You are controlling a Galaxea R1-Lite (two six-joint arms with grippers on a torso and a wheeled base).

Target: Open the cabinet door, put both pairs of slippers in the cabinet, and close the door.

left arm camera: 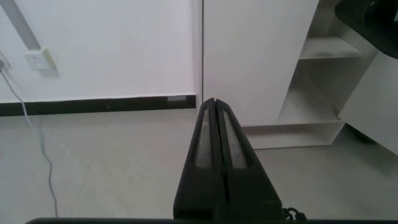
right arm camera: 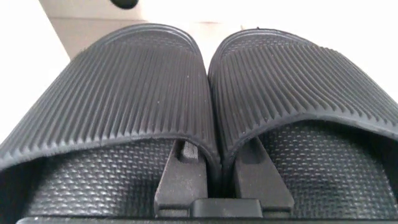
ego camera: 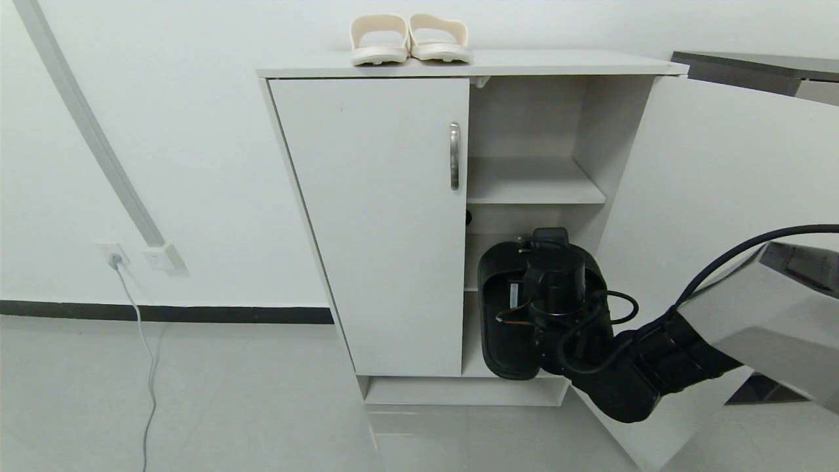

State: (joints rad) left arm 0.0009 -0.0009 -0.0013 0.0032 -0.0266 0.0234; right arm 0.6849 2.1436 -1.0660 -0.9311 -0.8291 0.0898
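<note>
Right end effector (right arm camera: 216,186) is clamped on the touching inner straps of the black slippers (ego camera: 505,314), holding the pair low at the mouth of the cabinet's (ego camera: 367,229) open right half. The left end effector (left arm camera: 214,124) hangs with its fingers together over the floor (left arm camera: 112,162). Stowing the first pair looks to be in hand; the next move calls for setting it down inside, releasing, then fetching the cream slippers (ego camera: 409,40) from the cabinet top.

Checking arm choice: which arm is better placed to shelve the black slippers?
Right. The right end effector grips the black slippers at the open compartment; the left end effector is shut and empty.
</note>
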